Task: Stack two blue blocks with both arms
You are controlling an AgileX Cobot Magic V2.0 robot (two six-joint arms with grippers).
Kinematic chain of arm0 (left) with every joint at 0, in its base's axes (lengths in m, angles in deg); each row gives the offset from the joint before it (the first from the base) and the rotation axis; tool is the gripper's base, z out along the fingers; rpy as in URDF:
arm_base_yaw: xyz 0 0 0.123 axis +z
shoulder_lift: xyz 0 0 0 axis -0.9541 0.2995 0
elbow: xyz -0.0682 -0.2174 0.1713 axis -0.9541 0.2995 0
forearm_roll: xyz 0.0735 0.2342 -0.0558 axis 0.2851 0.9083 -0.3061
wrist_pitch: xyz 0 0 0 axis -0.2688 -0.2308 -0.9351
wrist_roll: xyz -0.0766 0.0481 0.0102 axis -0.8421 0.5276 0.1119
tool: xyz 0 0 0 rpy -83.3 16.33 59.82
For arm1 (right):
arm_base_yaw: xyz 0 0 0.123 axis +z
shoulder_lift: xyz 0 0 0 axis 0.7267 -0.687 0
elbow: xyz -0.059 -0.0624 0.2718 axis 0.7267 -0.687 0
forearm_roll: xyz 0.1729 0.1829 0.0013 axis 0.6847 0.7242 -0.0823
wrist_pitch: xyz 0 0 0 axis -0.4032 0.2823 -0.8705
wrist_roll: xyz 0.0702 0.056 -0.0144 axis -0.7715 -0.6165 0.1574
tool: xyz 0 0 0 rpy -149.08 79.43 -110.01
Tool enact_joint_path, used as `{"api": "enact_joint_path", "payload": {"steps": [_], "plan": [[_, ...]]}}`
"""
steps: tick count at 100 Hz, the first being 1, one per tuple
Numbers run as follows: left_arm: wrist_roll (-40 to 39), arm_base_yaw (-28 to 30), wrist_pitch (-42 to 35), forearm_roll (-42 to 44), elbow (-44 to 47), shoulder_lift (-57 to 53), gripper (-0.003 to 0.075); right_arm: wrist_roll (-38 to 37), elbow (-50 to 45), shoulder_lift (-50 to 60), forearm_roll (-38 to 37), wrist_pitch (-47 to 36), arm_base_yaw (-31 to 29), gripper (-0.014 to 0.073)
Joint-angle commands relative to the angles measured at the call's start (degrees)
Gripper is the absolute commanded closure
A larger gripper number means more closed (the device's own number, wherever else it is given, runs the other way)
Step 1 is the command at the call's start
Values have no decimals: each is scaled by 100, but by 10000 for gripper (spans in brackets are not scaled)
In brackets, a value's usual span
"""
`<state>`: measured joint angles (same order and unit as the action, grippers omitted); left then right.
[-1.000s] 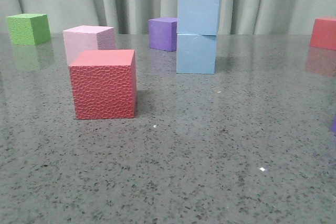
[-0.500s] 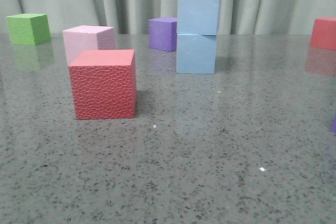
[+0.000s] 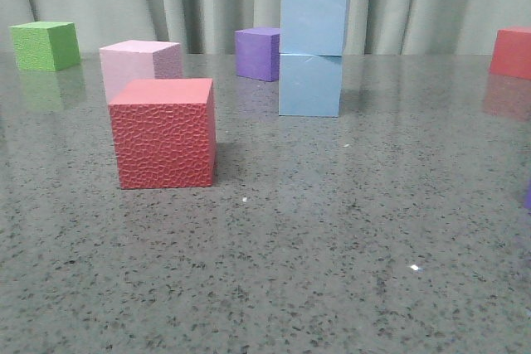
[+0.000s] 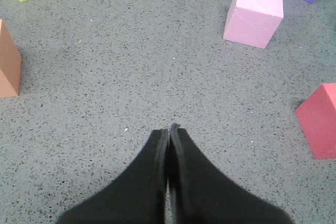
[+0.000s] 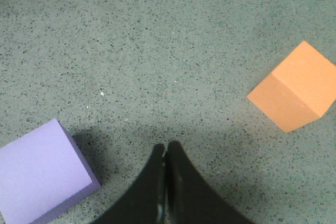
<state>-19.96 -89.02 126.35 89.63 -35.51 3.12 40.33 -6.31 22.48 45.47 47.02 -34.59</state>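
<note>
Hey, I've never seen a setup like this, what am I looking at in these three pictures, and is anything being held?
It is a two-armed robot at a speckled grey table. One picture looks forward over the table; the other two come from cameras on each wrist, looking down past the fingers. In the front view, two blue blocks are stacked, the upper blue block on the lower blue block. Around them stand a red cube, pink cube, purple cube and green cube. The left gripper and right gripper are both shut and hold nothing.
</note>
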Motion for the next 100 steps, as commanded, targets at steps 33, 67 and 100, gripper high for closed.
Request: {"api": "enact_joint_path", "payload": {"steps": [33, 67, 100], "plan": [[-51, 14, -416, 15, -145, 16, 739, 51, 149, 18, -96, -283, -38, 662], [-51, 14, -538, 253, -103, -8, 739, 51, 149, 18, -96, -283, -38, 662], [60, 420, -2873, 108, 1079, -653, 739, 51, 149, 18, -96, -283, -38, 662]]}}
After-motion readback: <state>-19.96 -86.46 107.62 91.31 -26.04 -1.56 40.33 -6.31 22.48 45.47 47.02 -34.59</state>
